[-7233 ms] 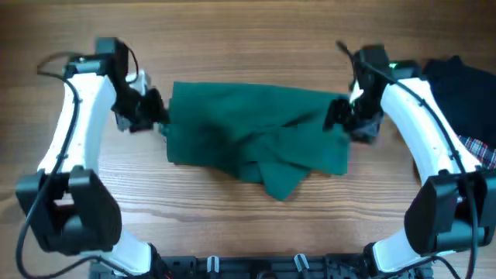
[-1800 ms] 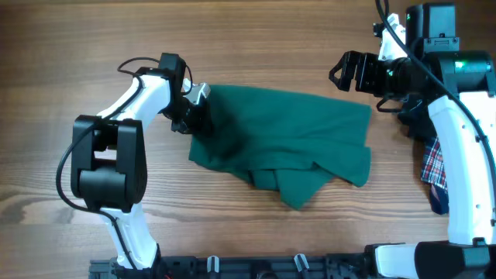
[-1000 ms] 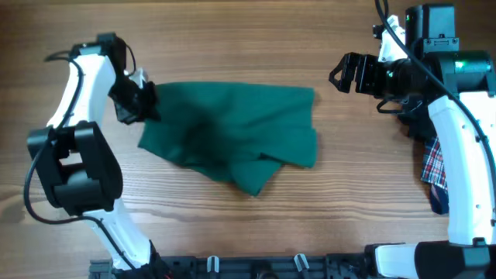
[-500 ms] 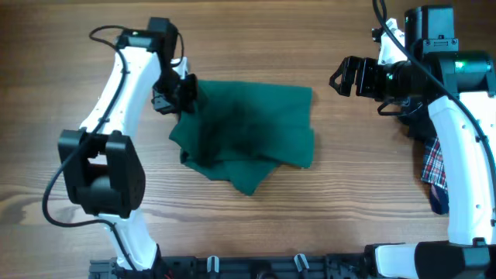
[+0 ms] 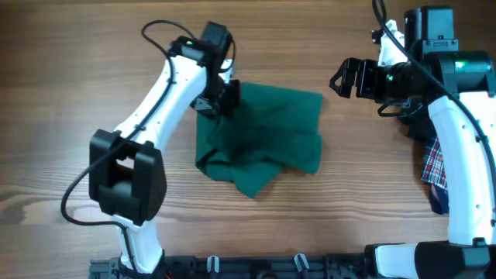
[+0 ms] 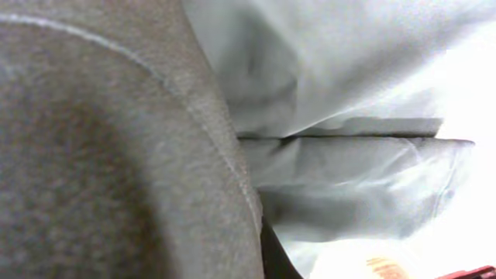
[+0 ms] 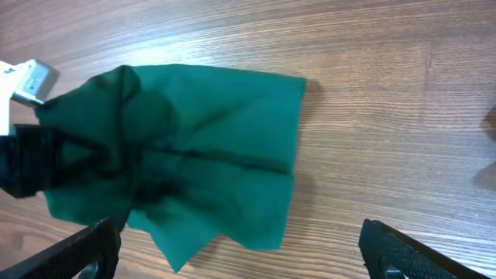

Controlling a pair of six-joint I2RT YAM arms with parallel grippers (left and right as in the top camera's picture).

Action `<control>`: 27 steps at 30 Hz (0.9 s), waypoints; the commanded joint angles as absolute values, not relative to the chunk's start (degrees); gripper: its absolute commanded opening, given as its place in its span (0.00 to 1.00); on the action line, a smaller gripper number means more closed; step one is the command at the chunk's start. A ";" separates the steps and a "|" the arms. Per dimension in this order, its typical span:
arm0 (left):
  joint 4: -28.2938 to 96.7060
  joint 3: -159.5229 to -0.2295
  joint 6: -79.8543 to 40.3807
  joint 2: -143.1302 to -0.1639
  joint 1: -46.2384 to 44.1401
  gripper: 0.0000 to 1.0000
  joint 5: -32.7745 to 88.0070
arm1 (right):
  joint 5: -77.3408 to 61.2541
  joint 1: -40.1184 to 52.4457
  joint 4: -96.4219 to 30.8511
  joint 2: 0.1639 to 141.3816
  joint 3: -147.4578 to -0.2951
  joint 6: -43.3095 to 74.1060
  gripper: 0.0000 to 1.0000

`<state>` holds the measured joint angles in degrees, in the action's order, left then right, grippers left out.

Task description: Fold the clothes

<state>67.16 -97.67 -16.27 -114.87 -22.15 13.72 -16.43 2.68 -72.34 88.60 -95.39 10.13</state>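
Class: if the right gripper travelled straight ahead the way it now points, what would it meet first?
Probably the green garment, at its near edge; only table lies between it and the right gripper, which is well above the table.

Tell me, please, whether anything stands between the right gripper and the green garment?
Nothing visible does: only bare wooden table lies between the open right gripper and the near edge of the green garment. The left gripper is shut on its opposite corner.

The surface (image 5: 325, 232) is viewed from directly above; the clothes (image 5: 271, 132) are also seen obliquely from the right wrist, and close-up from the left.
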 commanded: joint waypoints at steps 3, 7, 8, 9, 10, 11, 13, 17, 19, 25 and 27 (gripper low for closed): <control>66.81 -98.72 -20.69 -113.67 -27.20 0.04 6.52 | -12.10 2.37 -72.60 87.79 -95.98 11.00 1.00; 67.33 -100.25 -21.91 -113.38 -27.75 0.04 4.14 | -1.02 2.37 -73.84 87.99 -95.74 18.11 1.00; 67.35 -101.06 -21.91 -113.30 -27.73 0.04 3.70 | 0.64 2.37 -74.00 88.01 -95.13 19.00 1.00; 67.66 -102.28 -21.89 -113.16 -27.75 0.04 2.87 | 1.43 2.31 -74.00 88.12 -94.32 19.68 1.00; 68.05 -103.28 -21.87 -113.10 -27.75 0.04 2.35 | 1.69 2.07 -74.00 88.18 -93.76 19.66 1.00; 68.84 -104.60 -21.21 -112.95 -27.75 0.04 2.26 | 1.78 1.65 -73.97 88.29 -93.23 19.66 1.00; 71.09 -108.36 -19.88 -112.77 -28.21 0.04 2.28 | 1.67 -0.75 -73.84 88.62 -92.75 19.68 1.00; 70.41 -109.93 -19.81 -112.84 -31.64 0.04 4.89 | -0.21 -6.09 -73.19 88.66 -92.75 18.98 1.00; 69.80 -109.93 -20.01 -112.84 -33.56 0.04 4.89 | -0.45 -7.11 -73.32 88.66 -92.75 18.00 1.00; 67.88 -109.89 -20.40 -113.23 -39.09 0.04 4.89 | -1.96 -7.42 -72.86 88.73 -89.86 16.36 1.00; 67.66 -109.89 -20.38 -113.40 -40.47 0.04 4.89 | -2.70 -7.44 -72.12 88.73 -88.23 16.51 1.00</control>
<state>68.10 -108.79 -20.49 -114.30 -38.81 4.34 -1.17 -7.25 -72.90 88.60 -90.56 17.47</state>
